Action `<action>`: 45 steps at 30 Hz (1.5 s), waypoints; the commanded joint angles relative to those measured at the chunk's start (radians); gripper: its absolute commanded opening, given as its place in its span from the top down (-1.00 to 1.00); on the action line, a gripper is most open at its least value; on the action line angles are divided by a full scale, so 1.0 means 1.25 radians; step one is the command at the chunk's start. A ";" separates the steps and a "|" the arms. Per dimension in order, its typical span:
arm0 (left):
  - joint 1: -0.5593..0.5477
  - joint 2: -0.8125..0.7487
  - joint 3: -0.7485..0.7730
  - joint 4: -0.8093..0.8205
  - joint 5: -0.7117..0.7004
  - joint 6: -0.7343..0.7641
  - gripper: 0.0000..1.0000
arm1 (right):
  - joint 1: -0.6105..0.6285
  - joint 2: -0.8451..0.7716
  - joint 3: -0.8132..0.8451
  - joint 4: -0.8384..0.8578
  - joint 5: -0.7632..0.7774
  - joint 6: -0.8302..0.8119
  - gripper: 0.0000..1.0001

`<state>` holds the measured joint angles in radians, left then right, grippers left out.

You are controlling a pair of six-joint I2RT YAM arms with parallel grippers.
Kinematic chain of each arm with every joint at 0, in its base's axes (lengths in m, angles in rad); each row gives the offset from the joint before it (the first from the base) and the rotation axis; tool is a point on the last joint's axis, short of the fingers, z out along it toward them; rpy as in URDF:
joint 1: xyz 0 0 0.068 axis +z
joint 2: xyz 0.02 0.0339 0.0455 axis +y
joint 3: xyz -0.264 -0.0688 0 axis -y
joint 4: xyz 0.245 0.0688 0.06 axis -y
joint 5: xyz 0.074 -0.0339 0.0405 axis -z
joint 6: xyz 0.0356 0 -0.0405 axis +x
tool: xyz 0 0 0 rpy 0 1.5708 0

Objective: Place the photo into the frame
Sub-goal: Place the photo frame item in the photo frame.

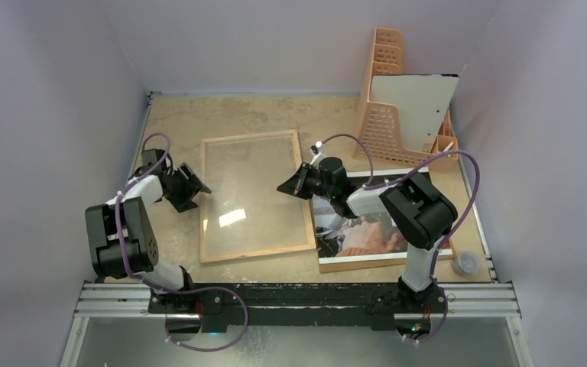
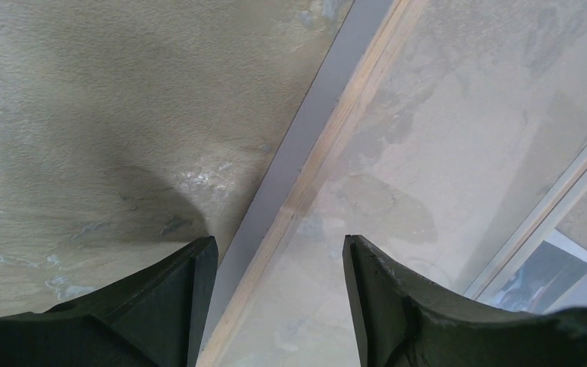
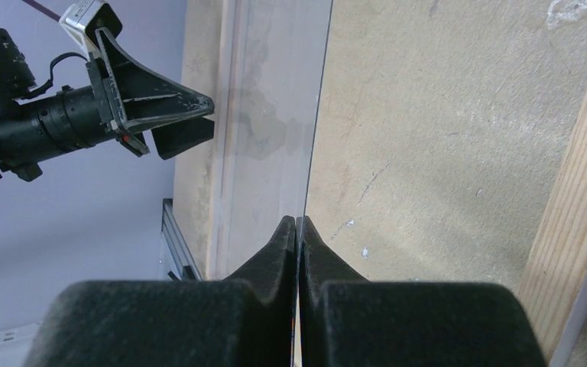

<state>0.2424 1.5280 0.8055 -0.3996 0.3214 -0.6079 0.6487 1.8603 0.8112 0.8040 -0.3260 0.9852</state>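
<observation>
Right hand (image 3: 296, 225) is clenched on the thin edge of the glass pane (image 3: 271, 115), at the right rim of the frame (image 1: 254, 254). Left hand (image 2: 279, 252) hangs released, straddling the frame's left rim. The frame lies back-up, with the photo (image 1: 367, 237) flat just right of it. The danger is that the glass slips from that narrow pinch or snags the rim. There's open counter (image 1: 260, 115) behind the frame, but the rack (image 1: 382, 115) crowds the space behind and to its right.

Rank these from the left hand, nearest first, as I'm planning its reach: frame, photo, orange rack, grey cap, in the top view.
1. frame, just right of the left hand.
2. photo, past the frame's right edge.
3. orange rack, back right.
4. grey cap, front right corner.
</observation>
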 commanded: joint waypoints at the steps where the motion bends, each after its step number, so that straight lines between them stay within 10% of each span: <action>1: -0.005 0.011 -0.005 0.024 0.025 0.021 -0.27 | -0.002 -0.010 0.010 0.008 0.019 -0.003 1.00; 45: -0.015 0.044 -0.002 0.034 0.041 0.012 -0.03 | 0.002 0.013 0.045 -0.023 -0.002 0.035 0.93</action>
<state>0.2325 1.5627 0.8043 -0.3813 0.3546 -0.6064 0.6483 1.8767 0.8146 0.8009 -0.3092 1.0313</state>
